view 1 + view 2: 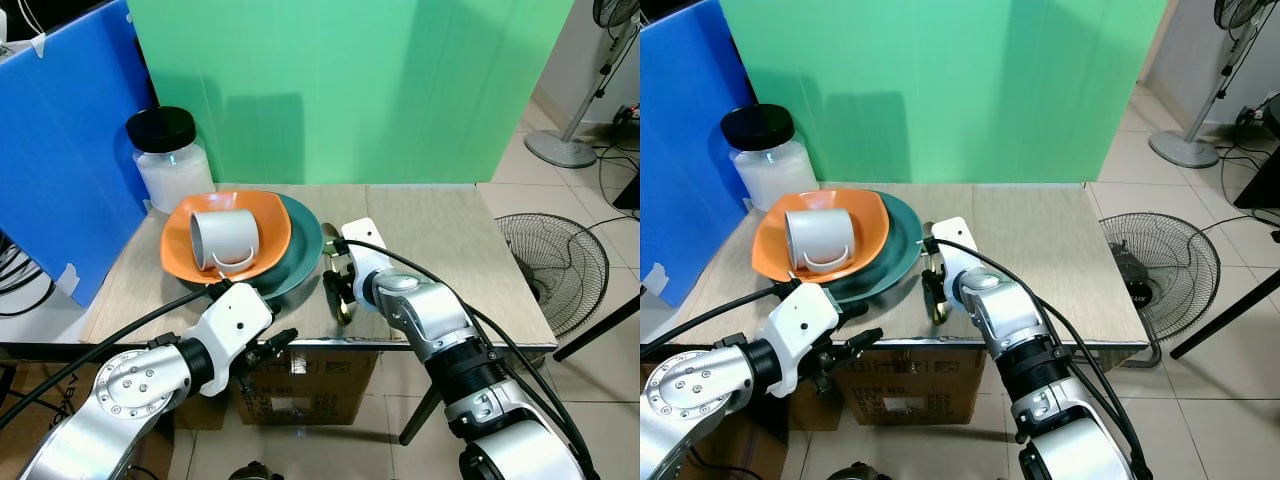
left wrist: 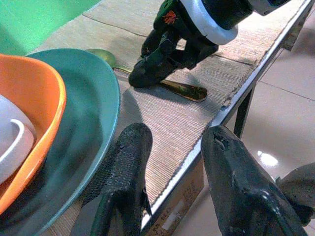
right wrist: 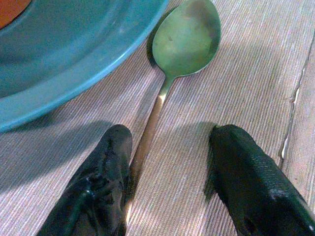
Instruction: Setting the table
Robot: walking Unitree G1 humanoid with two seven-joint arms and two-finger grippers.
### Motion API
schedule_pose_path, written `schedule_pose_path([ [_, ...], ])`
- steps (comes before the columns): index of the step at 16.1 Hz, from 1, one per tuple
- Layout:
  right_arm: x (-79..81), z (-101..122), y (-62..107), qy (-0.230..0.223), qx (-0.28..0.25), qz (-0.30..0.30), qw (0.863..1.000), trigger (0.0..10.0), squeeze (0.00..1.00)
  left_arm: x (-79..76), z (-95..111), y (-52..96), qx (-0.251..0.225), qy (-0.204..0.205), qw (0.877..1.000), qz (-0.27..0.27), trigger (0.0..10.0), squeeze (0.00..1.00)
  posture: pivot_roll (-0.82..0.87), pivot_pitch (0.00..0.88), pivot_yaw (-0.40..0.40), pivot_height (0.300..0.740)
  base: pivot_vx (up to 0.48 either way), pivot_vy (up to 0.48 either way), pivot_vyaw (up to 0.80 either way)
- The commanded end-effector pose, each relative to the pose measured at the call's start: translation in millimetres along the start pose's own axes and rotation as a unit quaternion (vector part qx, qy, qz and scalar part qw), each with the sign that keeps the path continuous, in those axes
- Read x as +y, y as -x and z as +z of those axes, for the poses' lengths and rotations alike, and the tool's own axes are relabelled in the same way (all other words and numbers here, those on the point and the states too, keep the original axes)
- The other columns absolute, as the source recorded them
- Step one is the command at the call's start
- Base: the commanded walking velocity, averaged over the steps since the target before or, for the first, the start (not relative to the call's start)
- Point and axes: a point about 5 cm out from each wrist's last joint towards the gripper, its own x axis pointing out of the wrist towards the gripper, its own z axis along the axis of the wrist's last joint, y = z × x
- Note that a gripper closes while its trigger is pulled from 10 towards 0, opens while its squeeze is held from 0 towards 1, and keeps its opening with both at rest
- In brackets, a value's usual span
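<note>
A white mug (image 1: 224, 240) lies on its side in an orange bowl (image 1: 276, 222), which sits on a teal plate (image 1: 303, 250) at the table's front left. Just right of the plate lies a gold spoon (image 3: 184, 38), handle toward the front edge. My right gripper (image 3: 170, 162) is down on the mat over the handle, open, with the handle against one finger (image 3: 101, 177). Open too, my left gripper (image 2: 177, 162) hangs at the table's front edge, just below the plate's rim (image 2: 93, 113), holding nothing.
The table (image 1: 440, 240) is bare wood-grain on its right half. A jar with a black lid (image 1: 170, 160) stands at the back left by a blue board (image 1: 60, 150). A green screen (image 1: 350, 90) backs it. A floor fan (image 1: 555, 265) lies right; a cardboard box (image 1: 310, 385) sits underneath.
</note>
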Motion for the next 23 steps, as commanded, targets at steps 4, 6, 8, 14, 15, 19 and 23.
schedule_pose_path([
  [4,2.6,-9.7,-4.0,0.003,0.031,0.009,0.999,0.0,0.0,2.4,2.2,1.8,0.001,-0.005,1.0,0.0,10.0,0.0,0.1,0.0,0.005,0.74,0.0,0.0,0.0],
  [6,2.5,-9.4,-4.3,0.004,0.031,0.01,0.999,0.0,0.0,2.6,2.6,1.4,0.001,-0.006,1.0,-0.001,10.0,0.0,0.1,0.0,0.006,0.74,0.0,0.0,0.0],
  [8,1.2,-8.7,-4.4,0.004,0.031,0.008,0.999,0.0,0.0,3.8,3.2,0.2,0.0,-0.009,1.0,-0.001,10.0,0.0,0.1,0.0,0.011,0.74,0.0,0.0,0.0],
  [14,-0.8,-7.1,-3.9,0.003,0.03,0.007,1.0,0.0,0.0,5.4,4.3,-1.6,-0.002,-0.013,1.0,0.0,10.0,0.0,0.09,0.0,0.016,0.74,0.0,0.0,0.0],
  [15,-1.3,-5.6,-3.5,0.0,0.027,0.008,1.0,0.0,0.0,6.3,4.7,-2.0,-0.002,-0.013,1.0,0.0,10.0,0.0,0.09,0.0,0.018,0.74,0.0,0.0,0.0],
  [19,-8.0,0.9,0.4,-0.015,-0.001,0.008,1.0,0.0,0.0,8.8,5.8,-3.7,-0.006,-0.016,1.0,0.001,10.0,0.0,0.08,0.0,0.025,0.74,0.0,0.0,0.0],
  [23,-12.1,20.7,11.5,-0.026,-0.07,0.026,0.997,0.0,0.0,11.5,5.7,-5.2,-0.008,-0.016,1.0,0.003,10.0,0.0,0.08,0.0,0.033,0.74,0.0,0.0,0.0],
])
